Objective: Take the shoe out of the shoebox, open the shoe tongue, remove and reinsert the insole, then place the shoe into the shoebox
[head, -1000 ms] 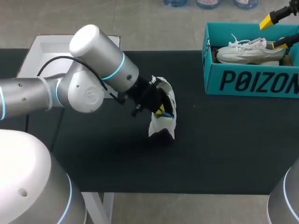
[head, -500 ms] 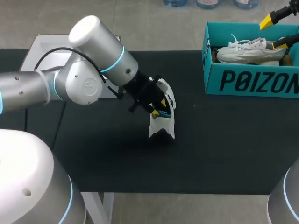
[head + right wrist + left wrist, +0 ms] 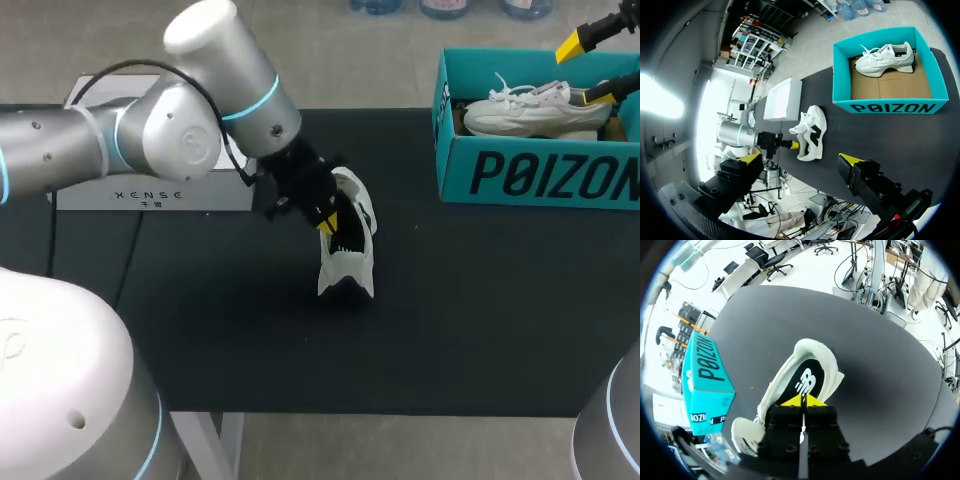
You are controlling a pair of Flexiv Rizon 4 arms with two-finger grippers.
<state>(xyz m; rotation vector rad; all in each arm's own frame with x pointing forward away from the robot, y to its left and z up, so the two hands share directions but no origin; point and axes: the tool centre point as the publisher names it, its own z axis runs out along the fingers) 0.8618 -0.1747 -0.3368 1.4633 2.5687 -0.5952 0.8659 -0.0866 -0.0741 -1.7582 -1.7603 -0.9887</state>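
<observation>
Black matting covers the table (image 3: pixel 480 300). At its left rear edge lies a flat white box (image 3: pixel 150 190), with the left arm (image 3: pixel 150 150) passing above it toward the middle.

The left gripper (image 3: pixel 325 222) points down at an angle into the mouth of the shoe (image 3: pixel 350 265). The shoe is white and sits on the matting near the table's centre, well apart from the shoebox (image 3: pixel 540 180). In the left wrist view the gripper's (image 3: pixel 802 401) two yellow tips are pressed together, with no gap showing between them. They sit right at the black insole (image 3: pixel 807 380) inside the shoe (image 3: pixel 780 385). Whether they pinch the insole or only touch it, I cannot tell. The padded heel collar curves round ahead of the tips, and the shoebox (image 3: pixel 705 385) stands off to one side.

The teal shoebox sits at the table's right rear, open at the top. A second shoe (image 3: pixel 530 110), also white, lies inside it on brown card, laces up.

The right gripper (image 3: pixel 590 68) hangs above the shoebox's far right end with its jaws wide apart, holding nothing. The right wrist view looks down from there between its spread fingers (image 3: pixel 799 158). It takes in the shoebox (image 3: pixel 890 106), the second shoe (image 3: pixel 885 57), the shoe (image 3: pixel 812 132) on the matting and the white box (image 3: pixel 782 99).
</observation>
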